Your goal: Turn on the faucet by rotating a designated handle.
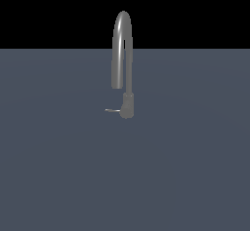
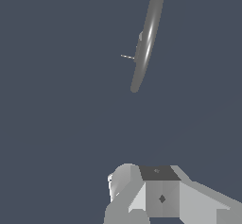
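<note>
The exterior view faces the upright faucet [image 1: 123,64] level from a distance — the wrist view looks steeply down on that faucet [image 2: 147,38], well apart from it.

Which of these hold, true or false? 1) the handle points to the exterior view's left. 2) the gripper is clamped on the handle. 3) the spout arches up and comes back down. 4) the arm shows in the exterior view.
1) The handle sticks out from the faucet base toward the exterior view's left. True.
2) The gripper is clamped on the handle. False: in the wrist view it is well apart from the faucet, touching nothing.
3) The spout rises, arches over and ends above the handle. True.
4) The arm shows in the exterior view. False: only the faucet and the grey floor appear there.
</note>
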Available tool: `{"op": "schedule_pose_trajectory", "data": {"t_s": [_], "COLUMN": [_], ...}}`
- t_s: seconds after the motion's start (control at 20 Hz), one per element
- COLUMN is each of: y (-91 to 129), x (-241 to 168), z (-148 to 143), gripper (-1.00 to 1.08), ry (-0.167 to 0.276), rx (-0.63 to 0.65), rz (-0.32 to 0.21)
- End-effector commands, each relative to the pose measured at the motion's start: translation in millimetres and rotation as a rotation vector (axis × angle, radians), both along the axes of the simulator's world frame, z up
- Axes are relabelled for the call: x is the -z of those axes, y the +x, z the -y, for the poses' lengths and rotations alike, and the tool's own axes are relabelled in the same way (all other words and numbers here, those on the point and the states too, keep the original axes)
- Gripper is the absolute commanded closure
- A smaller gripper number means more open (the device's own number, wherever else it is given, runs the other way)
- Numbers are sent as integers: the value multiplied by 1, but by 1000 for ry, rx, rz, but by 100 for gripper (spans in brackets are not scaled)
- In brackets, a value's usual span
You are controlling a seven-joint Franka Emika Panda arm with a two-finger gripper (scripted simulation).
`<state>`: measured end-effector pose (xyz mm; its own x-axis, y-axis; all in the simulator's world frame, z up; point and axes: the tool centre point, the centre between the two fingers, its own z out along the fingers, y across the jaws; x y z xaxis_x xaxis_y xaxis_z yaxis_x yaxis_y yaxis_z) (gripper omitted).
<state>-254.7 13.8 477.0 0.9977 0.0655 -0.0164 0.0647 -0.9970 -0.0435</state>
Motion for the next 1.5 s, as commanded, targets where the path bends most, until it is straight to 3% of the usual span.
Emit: {"op": "schedule_pose_trajectory", "data": {"t_s": [0.0,0.3,0.6,1.45], "y": [0,5,20,76], "x": [0,5,19,101], "z": [0,-4,-14,-63], "gripper": [108,108,108,108], "ry": [0,-34,-135,-607], "rx": [0,-36,-142,-643], "rz": [0,-1,-2,-9]}}
